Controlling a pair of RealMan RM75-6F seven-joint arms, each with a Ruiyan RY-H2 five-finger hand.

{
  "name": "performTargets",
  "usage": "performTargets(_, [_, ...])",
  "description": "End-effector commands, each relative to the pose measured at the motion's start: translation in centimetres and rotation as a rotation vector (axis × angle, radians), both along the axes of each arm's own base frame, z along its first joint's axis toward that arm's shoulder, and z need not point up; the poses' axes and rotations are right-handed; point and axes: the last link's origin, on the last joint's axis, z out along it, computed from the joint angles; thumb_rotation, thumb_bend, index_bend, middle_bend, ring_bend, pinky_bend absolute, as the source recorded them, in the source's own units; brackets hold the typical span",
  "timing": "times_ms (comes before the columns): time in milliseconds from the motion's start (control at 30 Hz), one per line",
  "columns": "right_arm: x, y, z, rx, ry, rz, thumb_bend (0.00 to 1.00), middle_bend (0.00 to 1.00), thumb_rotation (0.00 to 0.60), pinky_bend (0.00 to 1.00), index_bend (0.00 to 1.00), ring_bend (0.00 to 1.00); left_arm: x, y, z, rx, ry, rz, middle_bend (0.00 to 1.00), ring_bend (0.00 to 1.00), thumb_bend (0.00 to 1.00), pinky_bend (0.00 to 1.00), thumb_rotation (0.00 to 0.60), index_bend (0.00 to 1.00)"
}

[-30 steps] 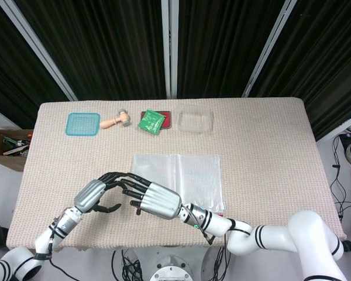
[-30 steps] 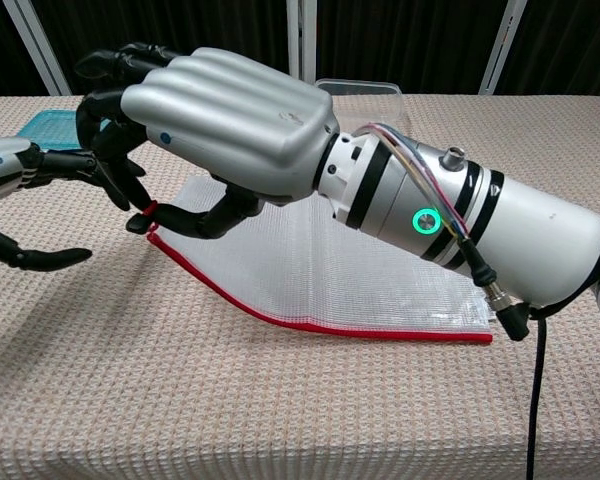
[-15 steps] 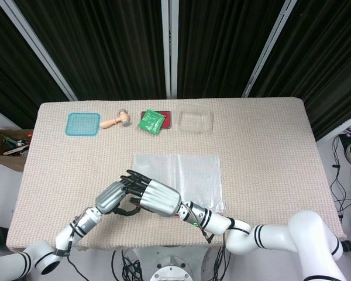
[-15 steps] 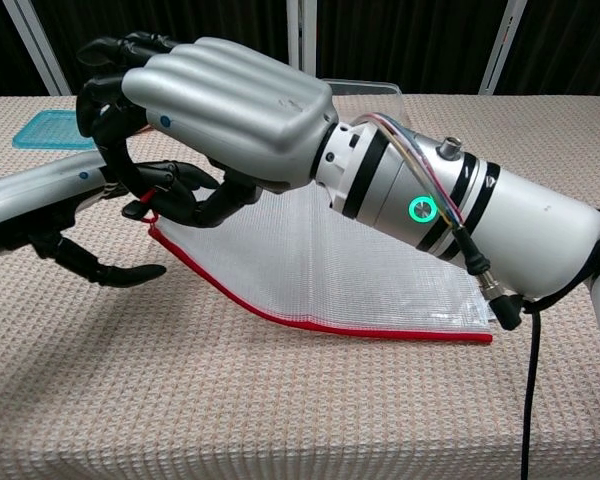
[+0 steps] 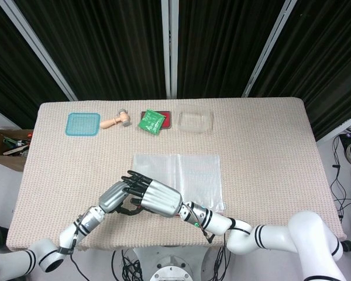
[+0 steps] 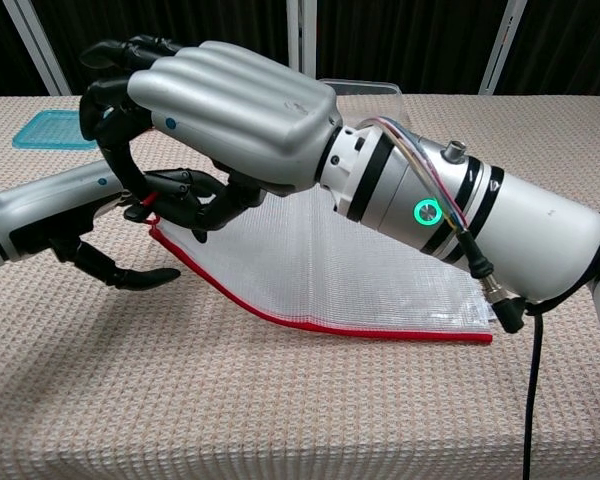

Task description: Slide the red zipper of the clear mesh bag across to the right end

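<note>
The clear mesh bag (image 5: 193, 172) (image 6: 360, 265) lies at the middle front of the table, its red zipper strip (image 6: 280, 318) along the near edge. My right hand (image 5: 159, 199) (image 6: 230, 110) hovers over the bag's left corner. Its dark fingers pinch the red zipper pull (image 6: 150, 200) and hold that corner up off the cloth. My left hand (image 5: 113, 196) (image 6: 80, 200) comes in from the left. Its fingertips (image 6: 175, 185) meet the raised corner beside the right hand's fingers, and its thumb (image 6: 130, 275) hangs apart below the bag's edge.
Along the far edge stand a teal tray (image 5: 82, 124), a wooden piece (image 5: 117, 120), a green packet (image 5: 152, 122) on a red base and a clear container (image 5: 195, 121). A cardboard box (image 5: 6, 143) sits off the table's left side.
My left hand has moved right and closed in on the raised bag corner under the right hand. The right hand has hardly moved and still holds the pull.
</note>
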Motion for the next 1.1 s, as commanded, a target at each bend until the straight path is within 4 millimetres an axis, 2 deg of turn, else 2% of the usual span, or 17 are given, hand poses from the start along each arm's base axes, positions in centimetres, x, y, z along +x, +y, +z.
performTargets(33, [0.0, 0.0, 0.0, 0.004, -0.005, -0.002, 0.51, 0.24, 0.6, 0.0, 0.96, 0.0, 0.0, 0.0, -0.2, -0.007, -0.003, 0.007, 0.14, 0.1, 0.31, 0.13, 0.6, 0.47])
performTargets(267, [-0.1, 0.1, 0.0, 0.011, -0.012, 0.002, 0.51, 0.24, 0.6, 0.0, 0.96, 0.0, 0.0, 0.3, -0.9, -0.03, -0.041, 0.039, 0.17, 0.1, 0.4, 0.13, 0.6, 0.54])
performTargets(533, [-1.2, 0.7, 0.2, -0.004, -0.033, -0.001, 0.51, 0.25, 0.6, 0.0, 0.96, 0.0, 0.0, 0.0, -1.1, -0.079, -0.187, 0.115, 0.25, 0.12, 0.42, 0.14, 0.6, 0.66])
performTargets(800, [-2.8, 1.1, -0.1, -0.044, -0.053, -0.009, 0.51, 0.25, 0.6, 0.0, 0.97, 0.0, -0.3, -0.4, -1.1, -0.12, -0.313, 0.188, 0.25, 0.12, 0.43, 0.14, 0.6, 0.68])
performTargets(1100, [-3.5, 1.2, -0.3, -0.088, -0.056, 0.0, 0.51, 0.25, 0.6, 0.0, 0.97, 0.0, -0.1, -0.6, -0.9, -0.179, -0.459, 0.254, 0.25, 0.12, 0.45, 0.13, 0.6, 0.68])
